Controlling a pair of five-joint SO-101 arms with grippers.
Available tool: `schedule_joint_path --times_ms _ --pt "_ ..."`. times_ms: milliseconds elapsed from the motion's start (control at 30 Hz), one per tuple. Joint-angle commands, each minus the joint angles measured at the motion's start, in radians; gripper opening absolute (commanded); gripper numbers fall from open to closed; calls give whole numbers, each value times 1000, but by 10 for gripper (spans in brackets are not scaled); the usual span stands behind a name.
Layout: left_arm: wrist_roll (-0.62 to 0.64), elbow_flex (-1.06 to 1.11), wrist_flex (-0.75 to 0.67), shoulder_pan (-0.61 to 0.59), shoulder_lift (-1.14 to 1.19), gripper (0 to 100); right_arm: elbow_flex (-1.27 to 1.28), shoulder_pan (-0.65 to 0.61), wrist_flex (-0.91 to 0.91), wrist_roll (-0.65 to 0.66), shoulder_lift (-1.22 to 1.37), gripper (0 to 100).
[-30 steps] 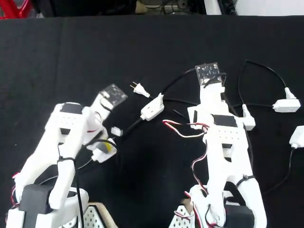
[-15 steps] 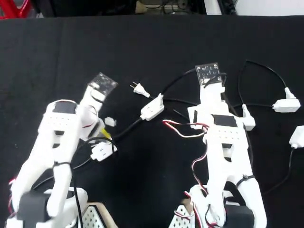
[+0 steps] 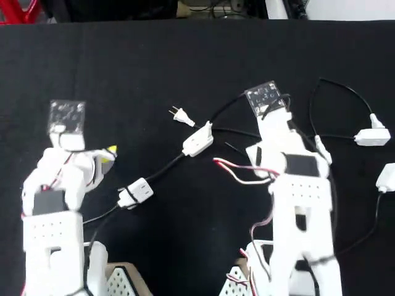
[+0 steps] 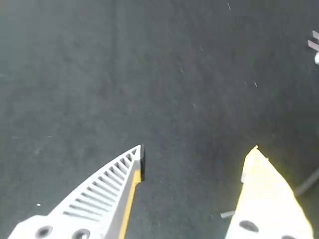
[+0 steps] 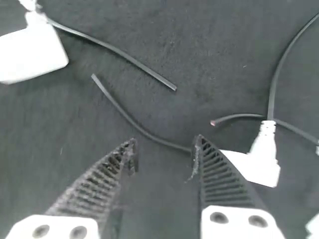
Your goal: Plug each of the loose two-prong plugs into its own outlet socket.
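Mid-table plug (image 3: 179, 115): flat, long axis diagonal, prongs aimed far-left, bare cloth ahead.
Socket (image 3: 197, 141): just beside plug's tail, opposite diagonal.
Left gripper (image 4: 198, 149): spread, empty, well left of plug.
Right gripper (image 5: 164, 142): spread, empty, second plug (image 5: 261, 159) beside one finger.

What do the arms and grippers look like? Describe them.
Blocky white plastic: left arm, right arm. The right arm trails red and white wires. The left gripper has one ribbed white finger, one yellowish; the right gripper two ribbed pointed fingers.
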Motion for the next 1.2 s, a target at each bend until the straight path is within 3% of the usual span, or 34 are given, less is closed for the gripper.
schedule_joint_path --times_ms 0,67,200,367,500,667,800,933,1167 --pt "12 105 -57 -27 -204 317 -157 -78 278 150 -107 173" --pt "12 134 -52 -28 -255 317 -232 -180 410 226 -116 130" --pt "6 147 17 -31 -319 317 -348 -377 473 210 -110 40" --pt "-95 159 124 -96 -374 317 -364 -517 315 201 18 109" --pt "-115 226 150 -124 -446 317 -378 -537 57 213 249 131" --pt "-172 349 160 -127 -591 317 -440 -548 -213 319 549 131" --pt "-247 503 158 -127 -727 317 -568 -522 -279 319 805 134" --pt "-327 536 158 -117 -720 317 -725 -519 -319 321 1049 147" --pt "-339 558 152 -116 -717 317 -997 -451 -298 264 1290 172"
